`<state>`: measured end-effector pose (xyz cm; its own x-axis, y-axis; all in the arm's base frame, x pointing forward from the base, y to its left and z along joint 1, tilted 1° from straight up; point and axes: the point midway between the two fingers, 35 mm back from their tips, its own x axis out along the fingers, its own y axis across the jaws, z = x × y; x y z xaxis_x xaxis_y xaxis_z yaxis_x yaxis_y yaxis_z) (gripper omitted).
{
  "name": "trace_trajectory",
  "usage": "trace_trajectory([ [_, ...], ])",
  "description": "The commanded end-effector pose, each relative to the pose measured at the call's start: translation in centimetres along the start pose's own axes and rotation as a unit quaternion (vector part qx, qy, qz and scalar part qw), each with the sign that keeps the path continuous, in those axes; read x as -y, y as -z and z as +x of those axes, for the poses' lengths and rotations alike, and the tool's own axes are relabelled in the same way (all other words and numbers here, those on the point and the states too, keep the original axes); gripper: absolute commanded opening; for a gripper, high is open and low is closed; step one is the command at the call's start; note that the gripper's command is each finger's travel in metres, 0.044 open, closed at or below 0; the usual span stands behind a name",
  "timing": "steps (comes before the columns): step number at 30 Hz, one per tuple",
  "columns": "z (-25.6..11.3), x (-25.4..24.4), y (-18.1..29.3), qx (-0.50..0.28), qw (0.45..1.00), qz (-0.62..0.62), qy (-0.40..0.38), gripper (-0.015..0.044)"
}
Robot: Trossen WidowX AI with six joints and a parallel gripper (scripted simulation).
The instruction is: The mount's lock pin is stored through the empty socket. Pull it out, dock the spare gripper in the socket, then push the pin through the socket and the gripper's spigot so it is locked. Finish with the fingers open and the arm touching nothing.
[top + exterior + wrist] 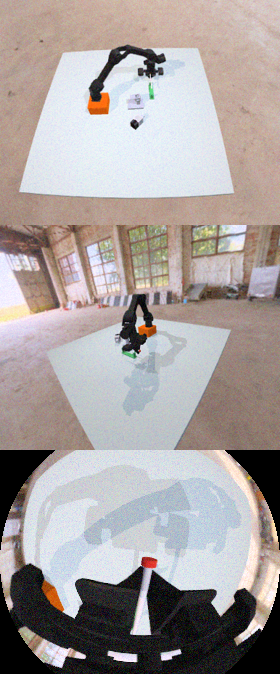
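Observation:
The lock pin (151, 80) (140, 610), a thin pale rod with a red head, is held in my gripper (151, 75) (144, 569), which is shut on it. In the top view the pin points down toward the green rack (151, 93) (129, 354), with the gripper above the rack's far end. The pale mount (136, 107) stands to the left of the rack, its socket (137, 97) rising from the base plate and no pin visible in it. The spare gripper (136, 123) (117, 339), black and pale, lies nearer the camera than the mount. The arm mostly hides the mount in the exterior view.
The orange base block (99, 104) (147, 330) (52, 596) carries the arm, left of the mount in the top view. All objects are on a large pale mat (127, 167) (192, 370). Shadows of the arm fall across the mat.

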<state>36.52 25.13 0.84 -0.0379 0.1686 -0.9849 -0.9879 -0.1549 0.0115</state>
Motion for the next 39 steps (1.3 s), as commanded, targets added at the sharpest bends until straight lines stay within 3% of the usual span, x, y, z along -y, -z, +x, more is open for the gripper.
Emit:
trace_trajectory([
  [1, 0.6, 0.0, 0.1, 0.0, 1.0, -0.001, 0.0, 0.0],
  [21, 2.5, 0.0, 0.4, 0.0, 1.0, -0.001, 0.0, 0.0],
  [29, 2.5, 0.0, 0.4, 0.0, 1.0, 0.0, -0.001, 0.02],
  [39, 0.9, -0.2, 0.2, -0.002, 1.0, 0.0, -0.004, 0.02],
])
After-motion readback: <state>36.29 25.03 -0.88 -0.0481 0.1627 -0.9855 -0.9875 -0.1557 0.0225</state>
